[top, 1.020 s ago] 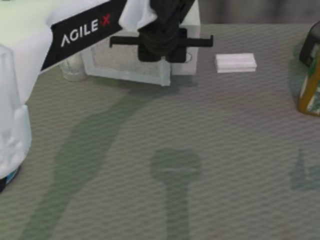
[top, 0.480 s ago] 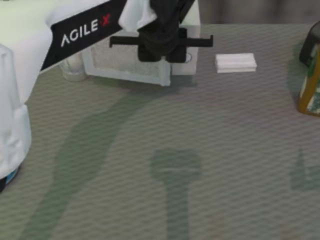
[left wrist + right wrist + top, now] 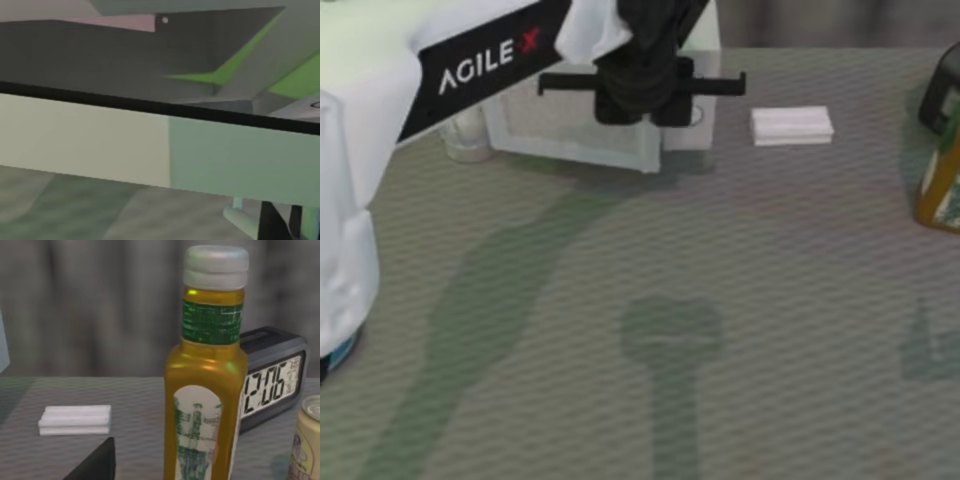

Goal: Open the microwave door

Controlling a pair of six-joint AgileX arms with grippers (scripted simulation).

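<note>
From above, the microwave (image 3: 695,60) stands at the far edge of the table, left of centre, and most of it is covered by the left arm reaching over it. The microwave door (image 3: 575,125) shows as a pale panel with a speckled window; its near edge appears to stand a little away from the body at the right-hand end, so I judge it just cracked open, hinged on the left. The left gripper (image 3: 642,105) hangs right in front of the door's free edge, black, with a crossbar spread to either side. Whether its fingers are pinched on the handle or standing clear I cannot tell from here, since the gripper's own body hides them. To the right lie a small flat white block (image 3: 791,126) and, at the table's right edge, an oil bottle (image 3: 940,170).

The left wrist camera is pressed close: a pale band with a black line along it fills the middle, probably the door's edge seen side-on, with dark hollow space beyond that may be the oven's inside. Dark fingertips show at its bottom right corner.

The right wrist camera looks at the oil bottle, a digital clock (image 3: 272,382) behind it, a can (image 3: 307,440) beside it and the white block; that arm is parked at the right, a dark fingertip showing at the bottom left.

The step in hand looks like the pull on the door. Next calls for drawing the free edge outward in an arc round the left hinge, keeping hold throughout.
</note>
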